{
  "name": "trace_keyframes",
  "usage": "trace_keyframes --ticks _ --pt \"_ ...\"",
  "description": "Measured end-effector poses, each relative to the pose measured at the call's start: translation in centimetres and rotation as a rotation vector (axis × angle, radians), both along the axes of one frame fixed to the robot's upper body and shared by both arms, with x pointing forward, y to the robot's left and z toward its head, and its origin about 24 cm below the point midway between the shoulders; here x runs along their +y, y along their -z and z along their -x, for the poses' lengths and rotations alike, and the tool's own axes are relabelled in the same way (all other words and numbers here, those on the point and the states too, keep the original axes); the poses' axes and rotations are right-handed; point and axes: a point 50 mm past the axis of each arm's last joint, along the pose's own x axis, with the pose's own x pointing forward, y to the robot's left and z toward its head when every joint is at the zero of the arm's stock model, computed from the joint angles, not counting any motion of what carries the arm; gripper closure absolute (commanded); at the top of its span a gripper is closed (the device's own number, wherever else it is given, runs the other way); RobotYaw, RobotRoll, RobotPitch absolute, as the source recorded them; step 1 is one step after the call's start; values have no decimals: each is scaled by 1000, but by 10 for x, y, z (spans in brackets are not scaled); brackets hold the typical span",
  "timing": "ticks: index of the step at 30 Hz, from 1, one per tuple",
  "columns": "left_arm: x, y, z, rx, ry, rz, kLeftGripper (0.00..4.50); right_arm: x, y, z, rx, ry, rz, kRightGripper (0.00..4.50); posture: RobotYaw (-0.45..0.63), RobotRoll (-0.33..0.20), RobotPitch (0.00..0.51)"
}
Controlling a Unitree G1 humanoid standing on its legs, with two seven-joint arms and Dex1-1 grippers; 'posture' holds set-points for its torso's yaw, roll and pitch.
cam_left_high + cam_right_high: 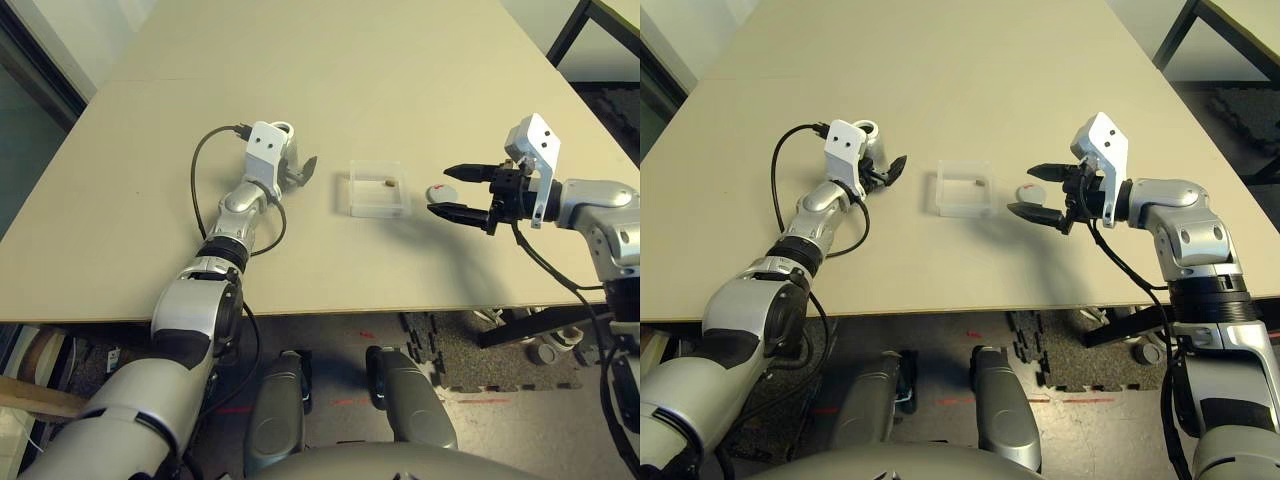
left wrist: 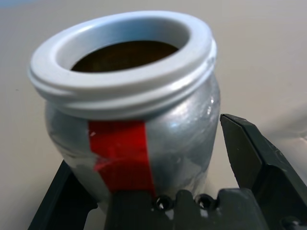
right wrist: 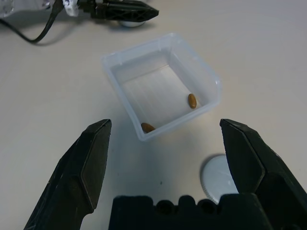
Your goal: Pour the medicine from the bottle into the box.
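The silver-grey bottle [image 2: 144, 110], with a red mark and a white rim, stands upright on the table with its mouth up. My left gripper [image 1: 297, 165] is open around it, and a gap shows beside one finger [image 2: 254, 158]. The clear box [image 3: 136, 48] lies mid-table to the right of the bottle. Two brown pellets of medicine [image 3: 192, 100] rest on its floor, one in a corner [image 3: 147, 127]. My right gripper [image 1: 440, 190] hovers open just right of the box, pointing at it, with nothing between its fingers.
A flat round grey cap [image 3: 221, 177] lies on the table under my right gripper, close to the box. A black cable [image 1: 200, 165] loops out from my left wrist. The table's front edge [image 1: 400, 312] runs near my body.
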Motion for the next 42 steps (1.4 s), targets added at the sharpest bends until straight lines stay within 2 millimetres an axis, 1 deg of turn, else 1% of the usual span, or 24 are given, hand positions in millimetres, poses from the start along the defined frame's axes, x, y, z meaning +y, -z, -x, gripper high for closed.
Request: trace_keyframes --ticks 7,11,14,18,25,31,37,42 --pt "6 5 11 -58 -21 23 52 2 0 -1 -9 -8 -2 0 -58 0 181" --pt "18 10 19 -59 -56 29 52 2 1 -1 -7 -10 -3 0 -57 0 182" --pt "28 10 26 -71 -82 38 52 2 2 -2 -6 -9 -5 0 -56 0 182" --pt "34 12 36 -69 -105 51 52 2 2 -2 -9 -11 -6 0 -55 0 179" --pt "49 14 62 -46 -178 97 52 1 4 -2 -9 -7 -6 0 -48 0 175" --pt "58 17 91 -6 -204 123 52 -1 9 0 2 6 -5 0 -45 0 172" --pt "67 11 105 2 -217 117 52 -2 10 0 -2 11 -4 0 -38 0 171" --pt "72 4 109 4 -216 125 52 -3 10 0 -5 20 -2 0 -35 0 173"
